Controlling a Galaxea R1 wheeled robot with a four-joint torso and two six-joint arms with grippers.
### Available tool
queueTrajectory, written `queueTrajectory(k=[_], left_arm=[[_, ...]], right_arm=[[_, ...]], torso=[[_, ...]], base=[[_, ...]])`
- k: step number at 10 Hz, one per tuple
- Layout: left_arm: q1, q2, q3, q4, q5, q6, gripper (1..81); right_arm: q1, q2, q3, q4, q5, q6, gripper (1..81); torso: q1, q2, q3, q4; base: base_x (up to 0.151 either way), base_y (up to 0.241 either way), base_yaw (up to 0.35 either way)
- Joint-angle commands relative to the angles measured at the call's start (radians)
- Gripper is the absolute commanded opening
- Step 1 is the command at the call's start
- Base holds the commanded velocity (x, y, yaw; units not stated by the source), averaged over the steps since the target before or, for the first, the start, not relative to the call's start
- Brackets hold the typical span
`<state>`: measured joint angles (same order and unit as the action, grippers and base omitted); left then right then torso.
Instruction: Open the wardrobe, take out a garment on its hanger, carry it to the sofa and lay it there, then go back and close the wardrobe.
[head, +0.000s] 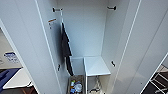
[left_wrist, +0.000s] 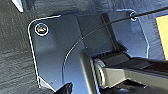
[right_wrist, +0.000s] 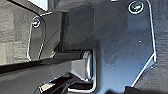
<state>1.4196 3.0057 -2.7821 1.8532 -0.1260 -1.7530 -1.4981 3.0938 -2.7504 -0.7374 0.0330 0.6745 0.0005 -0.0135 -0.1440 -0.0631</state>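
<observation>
The wardrobe (head: 85, 32) stands right in front of me in the head view, white inside, with both doors swung wide: the left door (head: 25, 45) and the right door (head: 145, 50). Against its left inner wall hangs a dark grey-black garment (head: 66, 48). Low on the right inside is a white shelf (head: 96, 66). Dark brackets sit high on both side walls (head: 57, 10). Both wrist views look down past the robot's own dark plate at grey carpet (left_wrist: 15, 50).
A box of small items (head: 75, 86) sits on the wardrobe floor under the dark garment. Left of the open left door are a white tabletop (head: 17, 80) and something blue (head: 6, 75). A white frame over dark floor (head: 158, 82) lies at the lower right.
</observation>
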Motion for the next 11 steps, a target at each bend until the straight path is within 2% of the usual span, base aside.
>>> queueTrajectory(k=[1, 2, 3, 4, 5, 7, 8, 9, 10, 11], left_arm=[[0.006, -0.027, -0.005, -0.134, 0.006, -0.020, 81.1], [0.020, -0.024, -0.005, -0.202, 0.012, 0.005, 81.1], [0.023, -0.011, -0.005, -0.271, 0.044, 0.105, 81.1], [0.025, 0.013, -0.005, -0.410, 0.125, 0.265, 81.1], [0.025, 0.036, 0.001, -0.573, 0.193, 0.453, 81.1], [-0.004, 0.070, 0.000, -0.983, 0.291, 0.908, 81.1], [-0.032, 0.073, 0.001, -1.225, 0.366, 1.185, 81.1], [-0.047, 0.067, 0.003, -1.393, 0.379, 1.385, 81.1], [-0.057, 0.055, 0.003, -1.612, 0.378, 1.550, 81.1], [-0.063, 0.047, 0.003, -1.768, 0.373, 1.672, 81.1]], right_arm=[[0.046, -0.002, 0.002, 0.000, -0.045, -0.001, 81.1], [0.044, -0.004, 0.002, 0.001, -0.045, -0.001, 81.1], [0.041, -0.004, 0.002, 0.001, -0.045, -0.001, 81.1], [0.041, -0.002, 0.003, 0.003, -0.045, -0.001, 81.1], [0.040, -0.002, 0.002, 0.003, -0.045, -0.001, 81.1], [0.041, -0.004, 0.006, 0.001, -0.044, 0.000, 81.1], [0.043, -0.005, 0.008, 0.007, -0.038, 0.000, 81.1], [0.041, -0.004, 0.009, 0.010, -0.038, 0.002, 81.1], [0.043, -0.004, 0.009, 0.010, -0.036, 0.004, 81.1], [0.041, -0.005, 0.011, 0.010, -0.036, 0.004, 81.1]], torso=[[0.000, 0.000, 0.000, 0.000], [0.000, 0.000, 0.000, 0.000], [0.000, 0.000, 0.000, 0.000], [0.000, 0.000, 0.000, 0.000], [0.000, 0.000, 0.000, 0.000], [0.000, 0.000, 0.000, 0.000], [0.000, 0.000, 0.000, 0.000], [0.000, 0.000, 0.000, 0.000], [0.000, 0.000, 0.000, 0.000], [0.000, 0.000, 0.000, 0.000]], base=[[0.000, 0.000, 0.000], [0.000, 0.000, 0.000], [0.000, 0.000, 0.000], [0.000, 0.000, 0.000], [0.000, 0.000, 0.000], [0.000, 0.000, 0.000], [0.000, 0.000, 0.000], [0.000, 0.000, 0.000], [0.000, 0.000, 0.000], [0.000, 0.000, 0.000]])
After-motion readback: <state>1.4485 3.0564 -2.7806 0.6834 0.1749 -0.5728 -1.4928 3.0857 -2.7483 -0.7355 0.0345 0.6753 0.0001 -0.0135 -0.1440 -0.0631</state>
